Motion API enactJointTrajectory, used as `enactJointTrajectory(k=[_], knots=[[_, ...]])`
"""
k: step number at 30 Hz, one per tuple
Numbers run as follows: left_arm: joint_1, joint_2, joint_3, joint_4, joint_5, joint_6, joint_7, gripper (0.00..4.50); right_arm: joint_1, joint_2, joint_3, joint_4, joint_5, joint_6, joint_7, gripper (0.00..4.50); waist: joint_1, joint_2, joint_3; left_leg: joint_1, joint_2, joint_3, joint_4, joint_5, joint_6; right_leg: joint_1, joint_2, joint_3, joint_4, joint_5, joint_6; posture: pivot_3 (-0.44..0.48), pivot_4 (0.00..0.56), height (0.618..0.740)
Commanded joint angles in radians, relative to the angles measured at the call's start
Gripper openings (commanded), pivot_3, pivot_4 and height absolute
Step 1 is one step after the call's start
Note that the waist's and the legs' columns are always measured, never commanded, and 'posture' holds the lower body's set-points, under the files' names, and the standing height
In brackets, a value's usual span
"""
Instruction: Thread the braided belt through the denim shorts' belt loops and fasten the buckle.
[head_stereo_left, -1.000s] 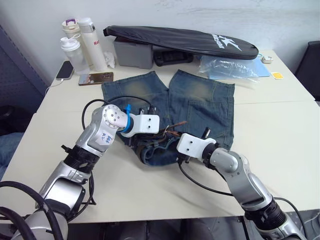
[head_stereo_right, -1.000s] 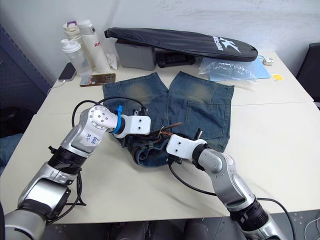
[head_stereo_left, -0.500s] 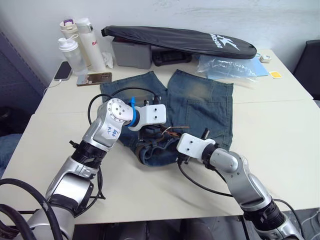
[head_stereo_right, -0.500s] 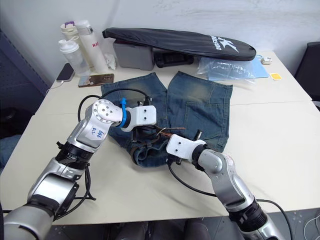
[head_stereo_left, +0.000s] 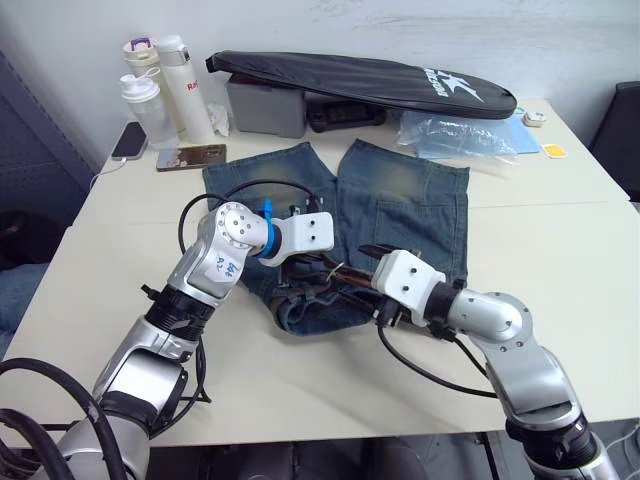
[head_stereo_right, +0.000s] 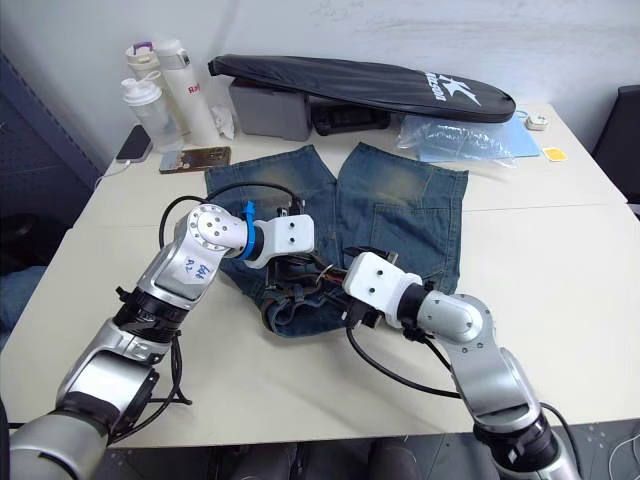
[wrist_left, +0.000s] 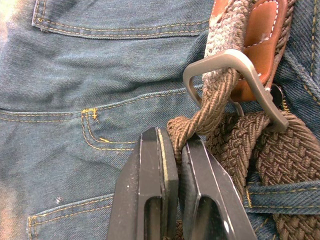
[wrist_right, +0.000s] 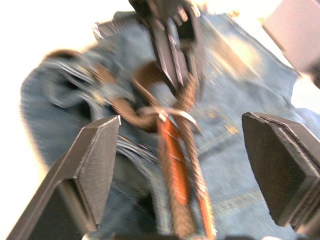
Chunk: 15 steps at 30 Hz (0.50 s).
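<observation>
The braided belt (wrist_left: 235, 135) lies bunched on the waistband end of the denim shorts (head_stereo_left: 400, 200), which are spread on the white table (head_stereo_left: 560, 270) with the legs pointing away from the robot and the waistband crumpled toward its near edge. In the left wrist view a twisted length of the brown weave passes through the buckle (wrist_left: 235, 75), a grey metal frame next to the tan leather tab, and a denim belt loop (wrist_left: 265, 192) crosses the coiled strap just beside it. The left gripper (wrist_left: 172, 150) is pinched together on that twisted strand just below the buckle, its two black fingers nearly touching with the weave squeezed between them. The right gripper (wrist_right: 182, 155) hangs spread wide just above the belt, one finger on each side of the strap and touching nothing, facing the left gripper across the bunched waistband. Beyond the shorts, at the far side of the table, lie a long black zipped bag (head_stereo_left: 370, 80) over a grey box (head_stereo_left: 262, 105), a clear plastic bag (head_stereo_left: 455, 132), three bottles (head_stereo_left: 165, 85) and a phone (head_stereo_left: 190, 157).
</observation>
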Motion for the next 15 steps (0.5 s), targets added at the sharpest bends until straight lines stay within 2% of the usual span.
enactJointTrajectory(k=[1, 7, 15], knots=[[-0.004, -0.001, 0.008, -0.022, -0.024, -0.004, 0.008, 0.0, -0.052, -0.076, -0.07, 0.043, -0.046, -0.036, -0.042, 4.17, 0.0, 0.0, 0.0, 0.0, 0.0, 0.0, 0.0, 0.0, 0.0, 0.0, 0.0, 0.0, 0.0, 0.0, 0.0, 0.0, 0.15, 0.74], [-0.004, -0.001, 0.008, -0.031, -0.03, 0.0, 0.006, 0.0, -0.066, -0.128, -0.019, 0.144, -0.084, -0.102, -0.055, 4.17, -0.001, 0.0, 0.0, 0.0, 0.0, 0.001, -0.001, 0.0, 0.0, -0.001, 0.0, 0.0, -0.001, 0.0, 0.0, 0.0, 0.15, 0.74], [-0.019, 0.001, 0.021, -0.017, -0.042, 0.004, 0.011, 0.0, -0.049, -0.108, 0.008, 0.151, -0.065, -0.125, -0.055, 4.17, -0.001, 0.0, 0.0, 0.0, 0.0, 0.002, 0.0, 0.0, 0.0, 0.0, 0.0, 0.0, -0.001, 0.0, 0.0, 0.0, 0.15, 0.74]])
